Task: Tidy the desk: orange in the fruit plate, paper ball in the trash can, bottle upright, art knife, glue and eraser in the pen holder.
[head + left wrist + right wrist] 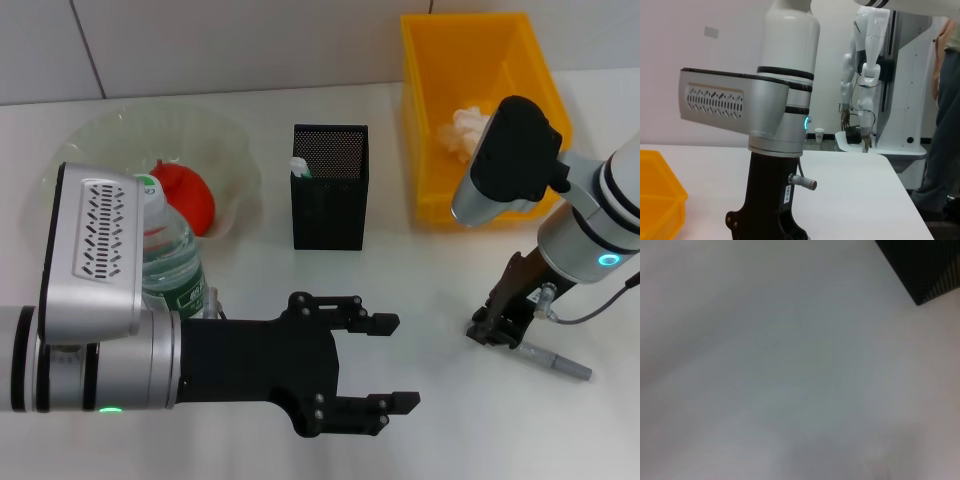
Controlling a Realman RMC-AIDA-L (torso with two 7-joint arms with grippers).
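a: how far along, going left to right?

b: orange (188, 196) sits in the ruffled translucent fruit plate (225, 140); clear bottle (172, 262) stands upright just near of it. left gripper (385, 362) hovers spread open, empty

a: middle?

b: black mesh pen holder (330, 186) shows something white-and-green inside, maybe the glue

a: right?

b: crumpled paper ball (463, 132) lies in the glossy yellow trash can (470, 60). right gripper (496, 328) is down at the grey art knife (555, 359) on the white counter (440, 280); grip unclear. eraser unseen

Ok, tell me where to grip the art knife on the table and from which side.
Grip the art knife across its narrow handle, from straight above: it lies flat, slim and slanted, so jaws must straddle its width. The right gripper is down at one end; the left gripper hovers open nearby.
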